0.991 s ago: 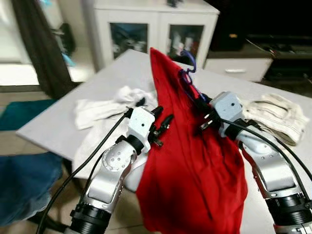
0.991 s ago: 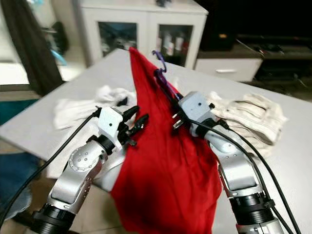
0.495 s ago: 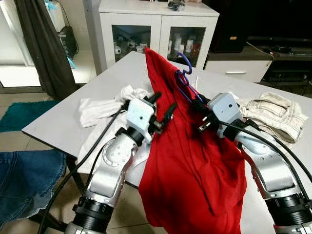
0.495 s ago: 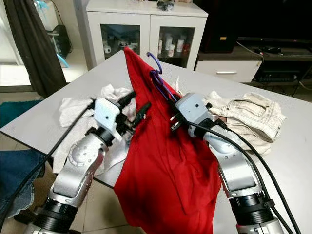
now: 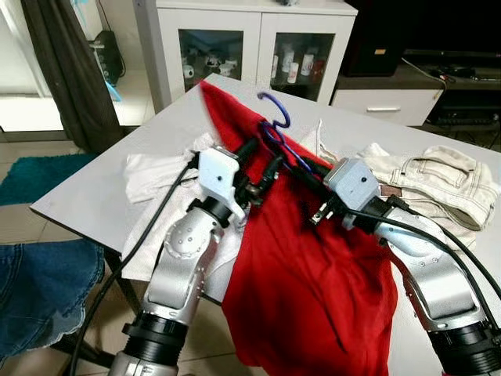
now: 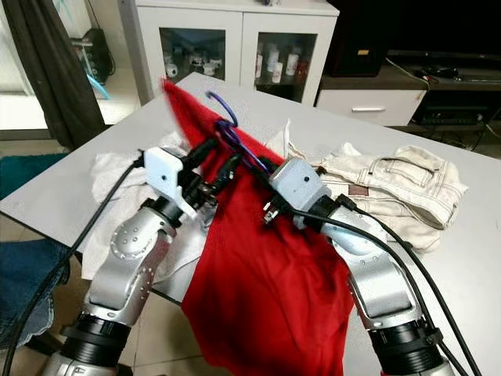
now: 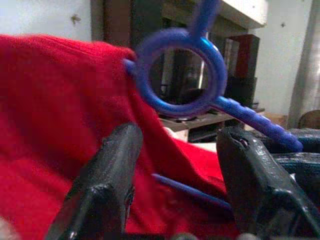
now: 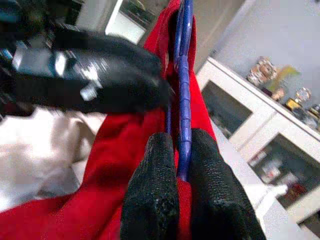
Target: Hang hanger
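Observation:
A red garment (image 5: 313, 290) hangs on a blue hanger (image 5: 274, 117) above the near edge of the grey table (image 5: 102, 188), its lower part drooping past the edge. My right gripper (image 5: 307, 168) is shut on the hanger's arm just below the hook; the right wrist view shows the blue bar (image 8: 182, 125) pinched between the fingers (image 8: 152, 190). My left gripper (image 5: 262, 157) is open beside the hanger's neck, at the garment's upper left. In the left wrist view the hanger's blue ring (image 7: 175, 70) sits just beyond the spread fingertips (image 7: 120, 150).
A white cloth (image 5: 156, 168) lies on the table's left part, and a beige garment (image 5: 438, 176) lies at the right. A white glass-door cabinet (image 5: 235, 47) stands behind the table. A dark curtain (image 5: 66, 70) hangs at left, and blue denim (image 5: 39, 290) lies low at left.
The hanger and the top of the red garment have tilted to the left and moved sideways with my right gripper. My left gripper's fingers have closed in on the hanger's neck.

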